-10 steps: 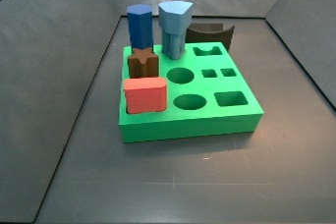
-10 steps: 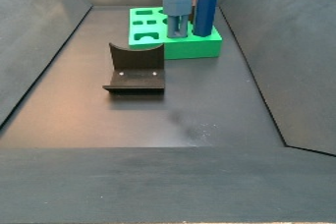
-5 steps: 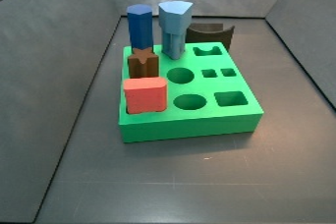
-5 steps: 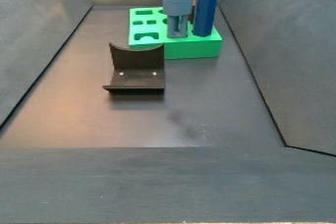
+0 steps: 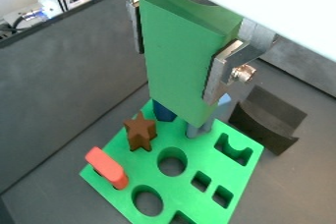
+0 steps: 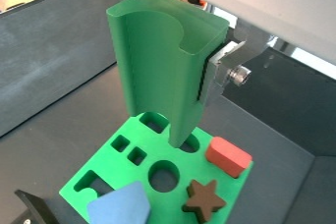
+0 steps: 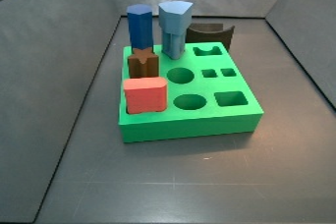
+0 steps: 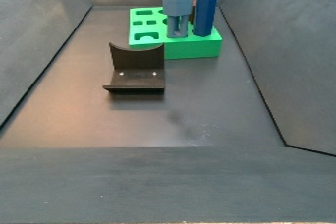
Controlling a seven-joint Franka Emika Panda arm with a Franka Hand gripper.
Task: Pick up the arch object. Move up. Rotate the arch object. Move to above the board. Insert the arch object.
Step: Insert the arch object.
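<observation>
Only the gripper and the piece it holds moved across the last second: both side views unchanged, every other piece where it was. Arch object [image 7: 210,33] resting on the floor behind the board [image 7: 197,125], clear of its far edge, not yet lifted; seen again in a wrist view as a dark block [image 5: 269,120] just beside the green slab [image 5: 184,179]. Gripper [image 5: 182,56] absent from both side views, high over the board in both wrist views, silver finger [image 6: 223,71] laid flat against a tall green piece [image 6: 157,61] with a groove down one side, apparently pinched between the plates, since nothing else supports it. Red cube [image 7: 144,95], star-topped block [image 7: 143,63] and blue prisms [image 7: 175,27] seated in the slab; fixture [image 8: 136,68] standing on the floor well apart. Judged from the wrist views, task already under way: pick-up done, and the tall green piece held high over the board.
</observation>
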